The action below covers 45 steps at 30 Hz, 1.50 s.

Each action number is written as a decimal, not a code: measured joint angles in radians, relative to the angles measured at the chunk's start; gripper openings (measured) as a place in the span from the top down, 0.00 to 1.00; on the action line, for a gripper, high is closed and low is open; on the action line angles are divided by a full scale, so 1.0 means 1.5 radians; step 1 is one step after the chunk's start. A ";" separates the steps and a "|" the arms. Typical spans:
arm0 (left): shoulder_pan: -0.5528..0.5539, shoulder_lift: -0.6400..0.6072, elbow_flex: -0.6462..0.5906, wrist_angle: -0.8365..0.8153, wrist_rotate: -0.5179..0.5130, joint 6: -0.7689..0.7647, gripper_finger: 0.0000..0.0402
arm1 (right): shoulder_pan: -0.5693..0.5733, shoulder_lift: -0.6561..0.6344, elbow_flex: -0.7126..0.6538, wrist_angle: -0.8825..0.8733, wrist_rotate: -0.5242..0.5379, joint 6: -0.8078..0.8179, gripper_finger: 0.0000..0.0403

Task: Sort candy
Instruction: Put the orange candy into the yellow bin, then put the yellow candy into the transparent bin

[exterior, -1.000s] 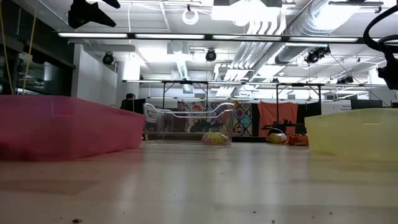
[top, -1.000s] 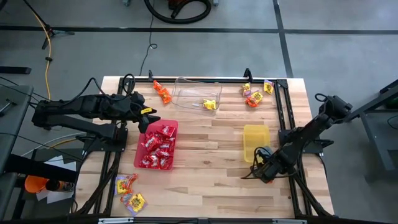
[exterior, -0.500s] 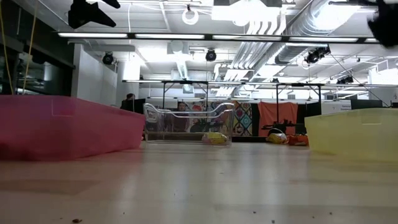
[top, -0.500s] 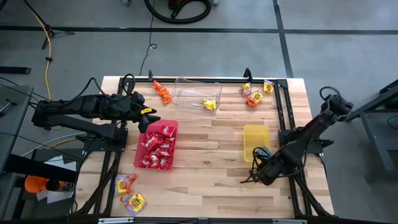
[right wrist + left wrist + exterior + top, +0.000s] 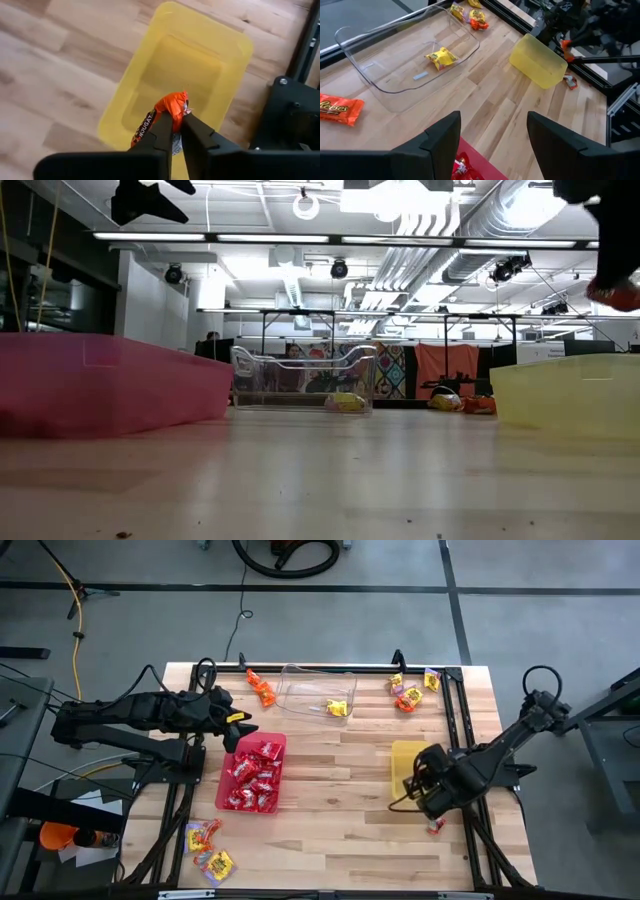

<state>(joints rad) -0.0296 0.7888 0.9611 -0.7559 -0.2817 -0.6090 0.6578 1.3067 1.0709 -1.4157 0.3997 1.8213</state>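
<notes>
The right gripper (image 5: 176, 131) hangs above the yellow tray (image 5: 150, 75), its two dark fingers (image 5: 160, 131) pinched tight on a red-orange candy packet (image 5: 170, 107) whose crumpled top sticks out past the fingertips; the tray's hollow lies directly beyond the packet. From overhead, this gripper (image 5: 432, 790) sits over the near right part of the table (image 5: 340, 755), at the yellow tray's (image 5: 408, 758) near edge, and one small red packet (image 5: 434, 826) lies on the wood just to the near side of it. The left gripper (image 5: 492, 132) hovers with its fingers spread wide and nothing between them, above the far end of the red tray (image 5: 276, 745), which is filled with red candy (image 5: 255, 775). Ahead of that gripper stands the clear tray (image 5: 390, 60) holding one yellow packet (image 5: 441, 56), with an orange packet (image 5: 340, 109) lying on the wood beside it. More orange and yellow packets (image 5: 408, 692) lie well beyond the right gripper at the far right corner, and another cluster (image 5: 208, 848) sits at the near left corner.
</notes>
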 joint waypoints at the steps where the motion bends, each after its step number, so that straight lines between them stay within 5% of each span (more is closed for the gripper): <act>1: 0.000 0.000 0.000 0.000 0.000 -0.001 0.46 | -0.009 -0.003 -0.011 0.005 0.000 0.002 0.94; 15: 0.000 0.000 0.000 0.000 0.001 -0.005 0.46 | -0.084 -0.011 -0.038 0.050 -0.115 -0.144 0.48; 21: 0.000 0.000 0.000 0.001 0.001 -0.005 0.46 | -0.144 -0.057 -0.013 0.101 -0.005 -0.138 0.42; 27: 0.000 0.000 0.000 0.007 0.034 0.016 0.46 | -0.334 -0.136 -0.012 0.105 0.103 -0.154 0.42; 34: 0.004 0.000 0.000 0.051 0.041 0.132 0.46 | -0.618 -0.160 -0.014 0.124 0.112 -0.251 0.42; 40: 0.025 0.000 0.000 0.101 0.039 0.135 0.46 | -0.834 -0.135 -0.092 0.310 0.027 -0.391 0.42; 45: 0.043 0.000 0.000 0.124 0.002 0.103 0.46 | -0.989 -0.113 -0.234 0.549 -0.153 -0.467 0.42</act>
<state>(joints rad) 0.0351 0.7890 0.9611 -0.5704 -0.2784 -0.4547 -0.8262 1.1378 0.7204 -0.5922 0.1707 1.1207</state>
